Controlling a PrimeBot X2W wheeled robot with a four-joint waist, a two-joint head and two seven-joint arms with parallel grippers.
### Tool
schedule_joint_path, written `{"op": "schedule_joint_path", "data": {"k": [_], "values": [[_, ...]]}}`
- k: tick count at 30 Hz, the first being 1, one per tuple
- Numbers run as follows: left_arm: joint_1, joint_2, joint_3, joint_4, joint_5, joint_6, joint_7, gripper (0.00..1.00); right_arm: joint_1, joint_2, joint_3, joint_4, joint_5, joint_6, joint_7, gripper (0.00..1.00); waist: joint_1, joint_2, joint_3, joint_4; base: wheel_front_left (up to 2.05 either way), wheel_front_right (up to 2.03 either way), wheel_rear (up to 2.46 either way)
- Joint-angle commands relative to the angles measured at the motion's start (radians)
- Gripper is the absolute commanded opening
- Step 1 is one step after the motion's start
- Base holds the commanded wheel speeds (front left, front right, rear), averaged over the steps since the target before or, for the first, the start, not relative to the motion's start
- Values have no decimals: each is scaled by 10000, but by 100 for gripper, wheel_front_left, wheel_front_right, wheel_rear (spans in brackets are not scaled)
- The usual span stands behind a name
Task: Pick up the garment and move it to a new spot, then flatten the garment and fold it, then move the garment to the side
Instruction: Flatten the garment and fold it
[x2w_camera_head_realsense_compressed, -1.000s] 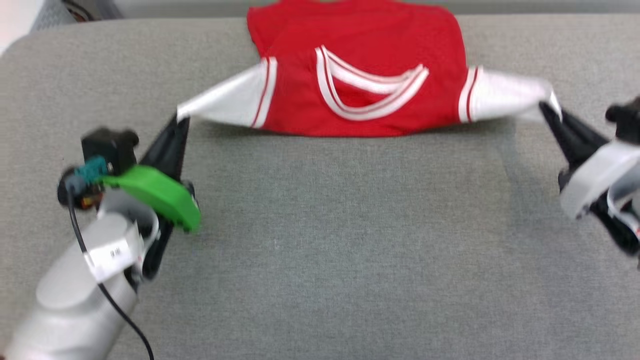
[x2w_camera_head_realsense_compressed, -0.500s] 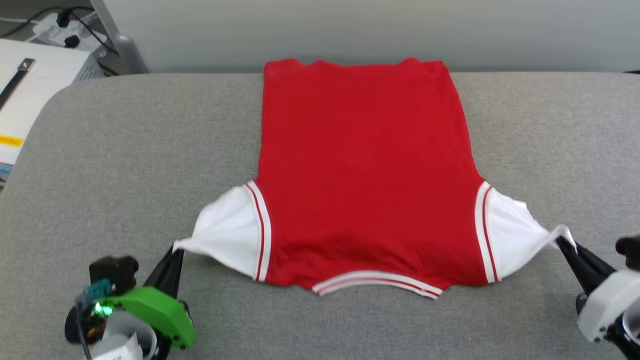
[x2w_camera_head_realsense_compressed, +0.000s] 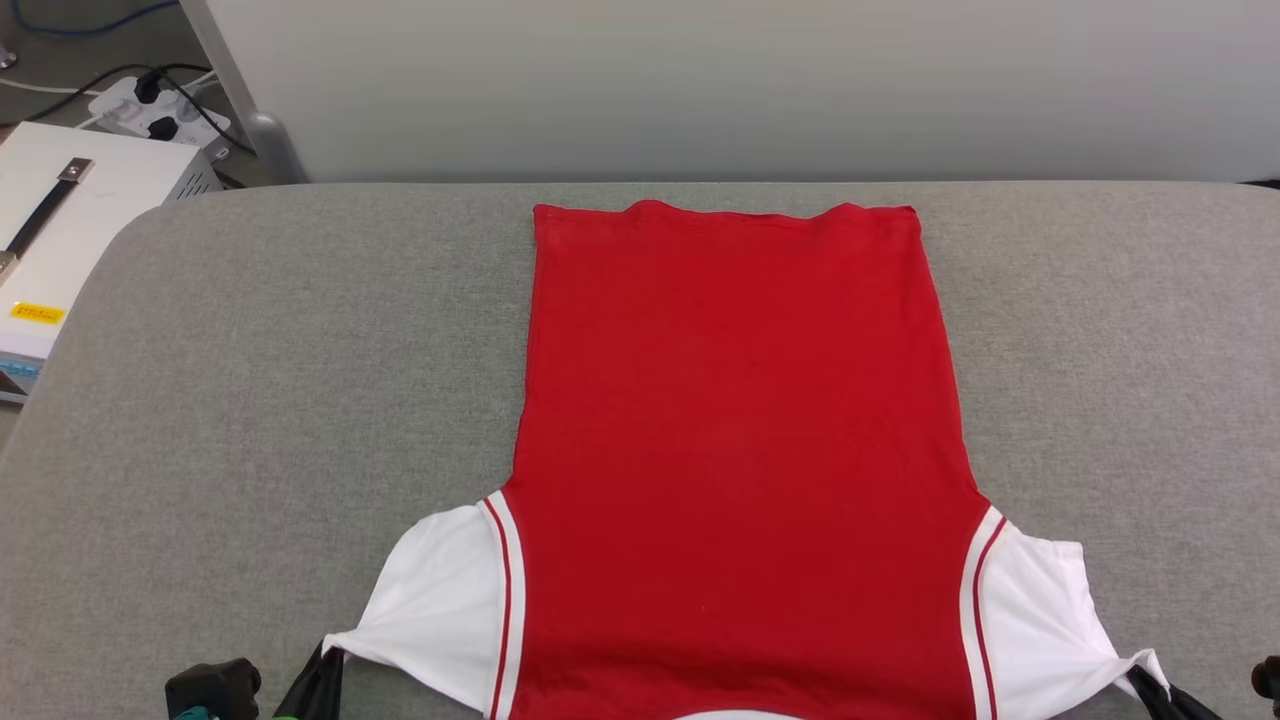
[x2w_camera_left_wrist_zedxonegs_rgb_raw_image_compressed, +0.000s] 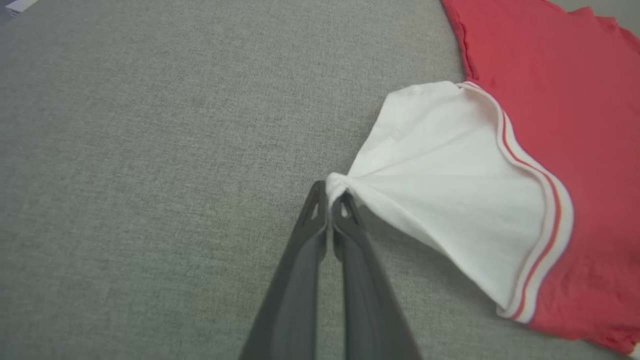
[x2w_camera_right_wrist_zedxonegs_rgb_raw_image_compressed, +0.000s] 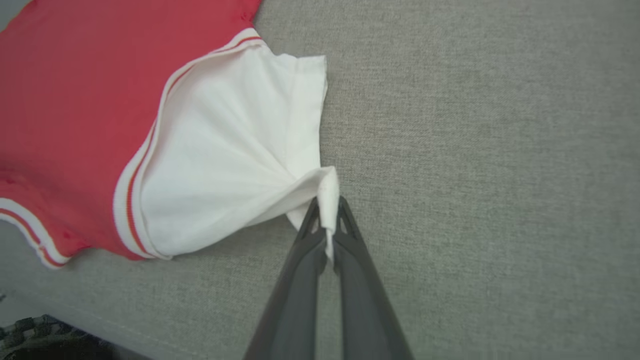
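Observation:
The garment (x2w_camera_head_realsense_compressed: 735, 440), a red shirt with white short sleeves and striped trim, lies flat and plain side up on the grey table, hem at the far end and collar at the near edge of the head view. My left gripper (x2w_camera_left_wrist_zedxonegs_rgb_raw_image_compressed: 330, 192) is shut on the tip of one white sleeve (x2w_camera_left_wrist_zedxonegs_rgb_raw_image_compressed: 440, 185). It shows at the lower left of the head view as the left gripper (x2w_camera_head_realsense_compressed: 325, 660). My right gripper (x2w_camera_right_wrist_zedxonegs_rgb_raw_image_compressed: 327, 210) is shut on the tip of the other white sleeve (x2w_camera_right_wrist_zedxonegs_rgb_raw_image_compressed: 235, 150), seen at the head view's lower right as the right gripper (x2w_camera_head_realsense_compressed: 1150, 685). Both sleeves are pulled out sideways.
The grey padded table (x2w_camera_head_realsense_compressed: 250, 380) has bare cloth on both sides of the shirt. A white box (x2w_camera_head_realsense_compressed: 70, 230) and a power strip with cables (x2w_camera_head_realsense_compressed: 160, 115) sit beyond its far left corner. A pale wall (x2w_camera_head_realsense_compressed: 700, 90) stands behind the table.
The head camera has tilted up, so the grippers sit lower in its view. The shirt, earlier bunched and hanging from both grippers, now lies spread flat; both grippers stay shut on the sleeves.

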Motion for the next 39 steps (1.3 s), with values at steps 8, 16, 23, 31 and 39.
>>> {"op": "schedule_joint_path", "data": {"k": [8, 16, 23, 31, 39], "values": [[-150, -255, 232, -182, 621, -156, -61, 0, -124, 152, -854, -659, -309, -9, 989, 100, 1, 0, 225, 27, 0, 0, 0], [-462, -495, 403, -908, 1282, -143, -61, 0, -1015, -304, -2298, -2008, -688, -9, 1330, 100, 1, 0, 666, 242, 0, 0, 0], [-1002, -657, 454, -1803, 1861, -35, -61, 0, -3274, -726, -3751, -2998, -1036, -9, 2049, 100, 1, 0, 1697, 715, 0, 0, 0], [-1711, -1025, 488, -2536, 2379, -138, -61, 0, -7365, -621, -3296, -2424, -1290, -9, 5013, 100, 1, 0, 3120, 1418, 0, 0, 0], [-2307, -1574, 550, -2961, 2933, -399, -61, 0, -10669, -640, -1942, -344, -1174, -9, 9540, 100, 1, 0, 4412, 2150, 0, 0, 0]]}}
